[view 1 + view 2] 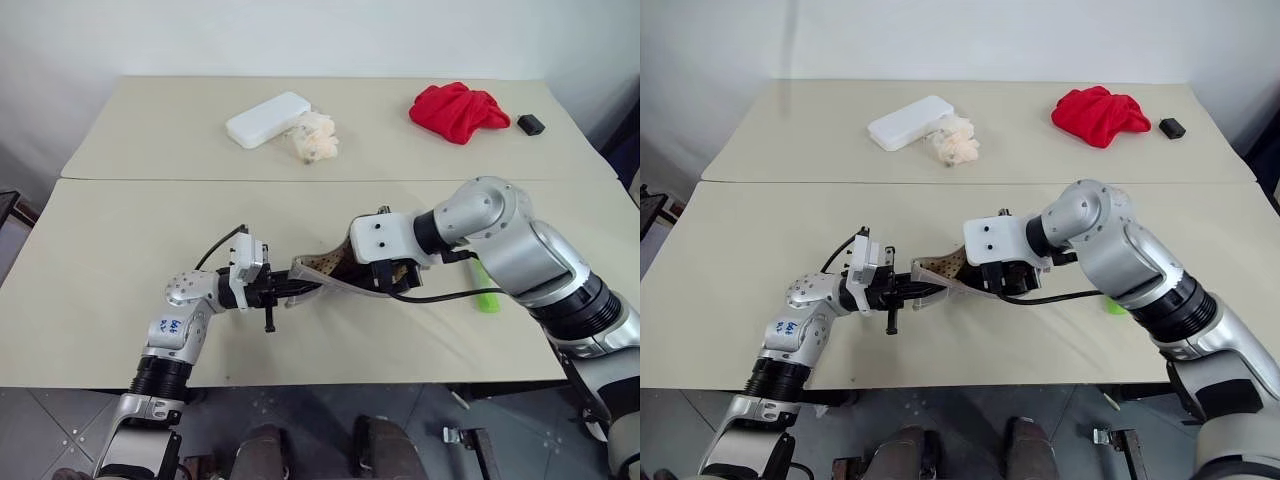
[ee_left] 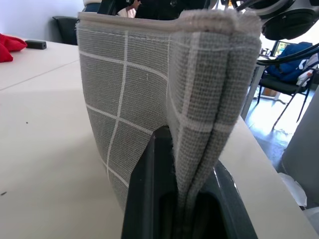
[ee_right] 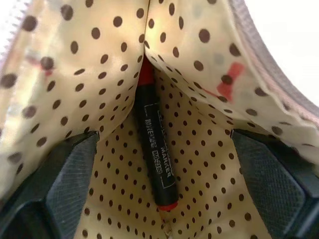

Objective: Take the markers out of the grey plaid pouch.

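Observation:
The grey plaid pouch [image 1: 318,272] is held up just above the near table, its mouth turned toward my right arm. My left gripper [image 2: 187,191] is shut on the pouch's folded end, the grid fabric pinched between its fingers [image 2: 147,199]. My right gripper [image 3: 164,144] is inside the pouch mouth, open, with its pads [image 3: 55,189] spread against the cream lining with brown dots. Between them lies the red marker [image 3: 154,159] with a black barrel, touched by neither pad. The lime-green highlighter [image 1: 487,300] lies on the table under my right forearm, outside the pouch.
On the far table are a white rectangular box [image 1: 267,119], a crumpled cream wad [image 1: 316,138], a red cloth [image 1: 458,110] and a small black object [image 1: 530,124]. A seam runs between the two tables.

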